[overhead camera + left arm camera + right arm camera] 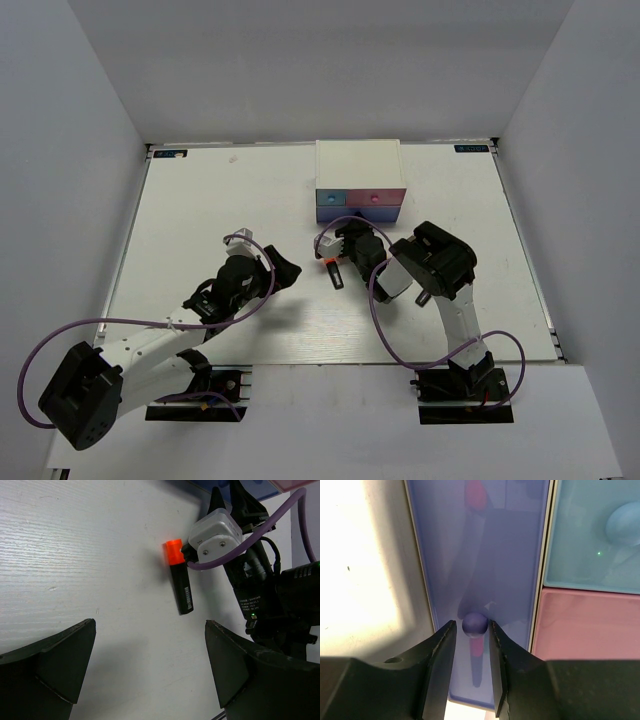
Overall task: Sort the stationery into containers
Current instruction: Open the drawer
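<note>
Two dark, wedge-shaped fingers (437,652) of the right gripper (472,625) stand on either side of a small round knob (474,623) on the wide blue-purple drawer (510,555) of the white box (358,160). The jaws are partly open and narrow. A sliver of drawer front shows between the knob and one finger. The other finger looks to be just touching the knob, though the view is too close to be sure. Nothing is plainly gripped.

The drawer front is smooth, glossy, translucent plastic. Blurred pink shapes show through it, too vague to name. Beside it sit a pale blue drawer (585,545) with its own rounded knob and a pink drawer (585,630), both flat and rectangular. Both the right wrist view and the top view show the wide drawer. From above, the box shows its plain white top and the blue and pink fronts, with the wide blue-purple front below them, with the right arm bent sharply and reaching up against the box's front.

An orange-capped highlighter (182,585) lies flat on the white, faintly grained table (220,210) in front of the box, apart from it and just left of the right gripper. Its body is a short black stick and its cap is bright and blocky. The left wrist view shows it sharply, along with the right gripper's white housing and a purple cable (280,515).

The left gripper (150,665) hangs over bare table left of the box's front, its arm stretched low. Its jaws are spread fully wide and hold nothing.
</note>
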### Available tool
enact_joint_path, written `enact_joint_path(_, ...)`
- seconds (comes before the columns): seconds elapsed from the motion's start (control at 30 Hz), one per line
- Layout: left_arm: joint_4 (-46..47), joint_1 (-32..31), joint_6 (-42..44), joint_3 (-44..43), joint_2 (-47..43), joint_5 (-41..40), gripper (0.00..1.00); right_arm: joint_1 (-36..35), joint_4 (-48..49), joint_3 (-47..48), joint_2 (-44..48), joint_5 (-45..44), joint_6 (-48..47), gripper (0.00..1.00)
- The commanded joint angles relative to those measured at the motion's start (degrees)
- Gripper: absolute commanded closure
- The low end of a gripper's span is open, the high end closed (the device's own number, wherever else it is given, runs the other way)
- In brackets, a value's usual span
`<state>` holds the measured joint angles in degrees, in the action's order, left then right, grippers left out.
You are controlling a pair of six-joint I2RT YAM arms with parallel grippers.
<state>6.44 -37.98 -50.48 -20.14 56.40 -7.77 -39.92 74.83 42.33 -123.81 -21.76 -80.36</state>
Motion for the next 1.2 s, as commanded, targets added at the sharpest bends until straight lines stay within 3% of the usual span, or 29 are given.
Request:
enact_joint_path(0.0, -0.1, 0.3, 0.2, 0.3, -1.4, -0.7, 0.00, 0.5, 33.4, 0.1, 0.2, -1.0, 0.0, 0.62)
enact_joint_path(0.13, -0.1, 0.3, 0.2, 0.3, -1.4, -0.7, 0.00, 0.5, 33.5, 0.5, 0.0, -0.7, 0.4, 0.63)
enact_joint_path(0.37, -0.1, 0.3, 0.2, 0.3, -1.4, -0.7, 0.00, 0.5, 33.4, 0.9, -0.3, -0.9, 0.7, 0.79)
enact_joint_path(1.17, 0.4, 0.3, 0.2, 0.3, -1.4, -0.7, 0.00, -1.6, 33.3, -8.5, 6.7, -1.9, 3.0, 0.82)
